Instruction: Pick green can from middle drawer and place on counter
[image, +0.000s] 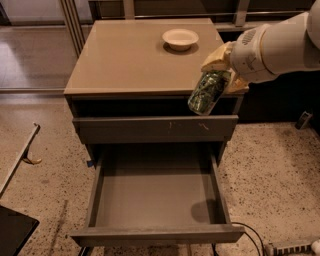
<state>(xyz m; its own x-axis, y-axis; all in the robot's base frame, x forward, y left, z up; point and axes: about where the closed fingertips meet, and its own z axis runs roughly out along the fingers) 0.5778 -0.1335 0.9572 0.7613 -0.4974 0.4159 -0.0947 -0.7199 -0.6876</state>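
My gripper (220, 75) is shut on the green can (206, 93) and holds it in the air, tilted, at the front right edge of the counter (125, 57). The can hangs in front of the dark gap above the scuffed drawer front (155, 128). The white arm comes in from the upper right. Below, the middle drawer (156, 192) is pulled out and its flat bottom is bare.
A cream bowl (180, 38) stands at the back right of the counter. Speckled floor lies around the cabinet. A cable and a power strip (292, 246) lie at the lower right. A dark object (15, 230) sits at the lower left.
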